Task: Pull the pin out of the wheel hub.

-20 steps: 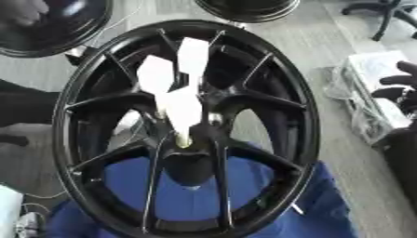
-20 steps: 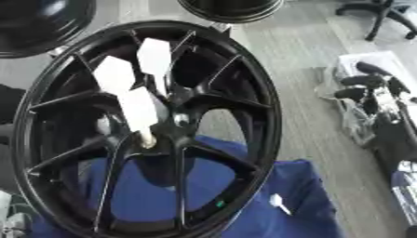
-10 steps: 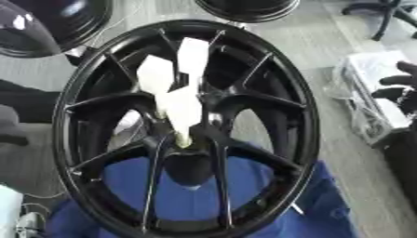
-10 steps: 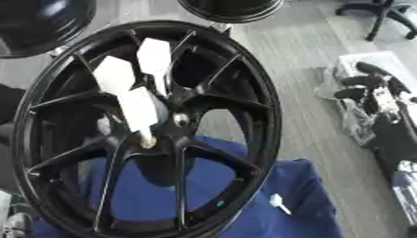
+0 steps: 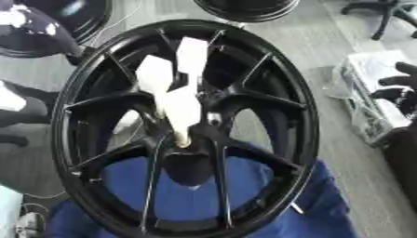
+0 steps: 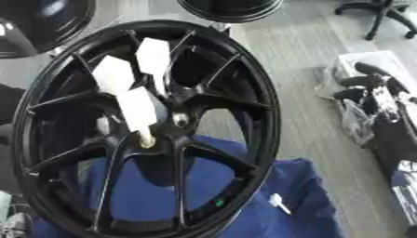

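Black wheel (image 5: 269, 116) lies on a blue cloth (image 6: 244, 204). Cream pin (image 6: 140, 114) stands seated in the hub centre. Right robot hand (image 6: 371, 88) at the right edge, well apart, fingers curled, holding nothing. Left robot hand partly in view.

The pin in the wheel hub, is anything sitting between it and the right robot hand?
Nothing visible blocks the way. The right robot hand hangs off to the right of the black wheel, over the grey floor. The pale pins stand up from the hub facing the camera, with only spokes and the rim between, below the line of approach.
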Robot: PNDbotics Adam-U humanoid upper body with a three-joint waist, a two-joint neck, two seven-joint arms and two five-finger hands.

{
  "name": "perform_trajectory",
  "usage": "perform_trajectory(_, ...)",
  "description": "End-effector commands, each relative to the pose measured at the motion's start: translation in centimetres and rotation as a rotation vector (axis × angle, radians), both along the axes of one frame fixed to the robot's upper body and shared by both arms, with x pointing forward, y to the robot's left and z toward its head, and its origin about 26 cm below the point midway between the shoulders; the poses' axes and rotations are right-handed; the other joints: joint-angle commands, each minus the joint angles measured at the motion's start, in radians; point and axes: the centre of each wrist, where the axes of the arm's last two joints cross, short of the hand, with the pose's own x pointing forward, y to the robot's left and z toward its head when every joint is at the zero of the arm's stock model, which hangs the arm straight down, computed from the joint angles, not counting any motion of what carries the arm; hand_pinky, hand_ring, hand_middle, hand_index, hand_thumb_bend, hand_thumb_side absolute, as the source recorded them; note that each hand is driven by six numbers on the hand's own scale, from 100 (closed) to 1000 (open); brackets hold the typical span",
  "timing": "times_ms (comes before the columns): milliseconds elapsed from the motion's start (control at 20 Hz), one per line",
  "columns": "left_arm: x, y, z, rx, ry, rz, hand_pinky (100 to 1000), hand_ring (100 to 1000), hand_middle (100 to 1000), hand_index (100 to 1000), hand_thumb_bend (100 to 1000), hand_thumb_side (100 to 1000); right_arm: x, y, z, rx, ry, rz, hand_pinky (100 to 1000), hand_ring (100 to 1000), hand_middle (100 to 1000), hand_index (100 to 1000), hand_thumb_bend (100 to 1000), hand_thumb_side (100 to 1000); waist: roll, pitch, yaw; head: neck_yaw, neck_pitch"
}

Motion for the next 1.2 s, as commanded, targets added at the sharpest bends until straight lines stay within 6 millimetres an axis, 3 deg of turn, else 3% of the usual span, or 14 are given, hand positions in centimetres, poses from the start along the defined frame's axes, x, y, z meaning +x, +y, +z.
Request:
perform_trajectory(50,0.2,-0.7,1.4,-0.01,-0.038,-0.015,946,861,806,877,508,226,0.0,0.0,0.9,-0.026,-0.017,0.007,867,649,661,863,100,716,-0.003,-0.028,-0.003,-0.003,-0.005)
perform_trajectory(350,0.8,-3.1,2.2,-0.031,-0.051,-0.066,950,863,805,875,532,282,0.0,0.1,0.9,-0.02,-0.007,0.007,867,649,661,864,100,722,-0.001,-0.027,-0.007,-0.012,-0.005)
perform_trajectory(850,1.6,-6.6,2.1,-0.054,-0.03,-0.143,945,855,799,866,481,326,0.2,0.3,0.9,-0.003,0.002,0.006,867,647,660,862,100,725,0.001,-0.02,-0.02,-0.015,-0.011)
perform_trajectory(1200,1.9,-7.9,1.6,-0.059,-0.008,-0.167,947,855,801,868,465,347,0.3,0.5,0.9,0.012,0.006,0.002,867,644,658,861,100,732,0.002,-0.013,-0.035,-0.003,-0.013)
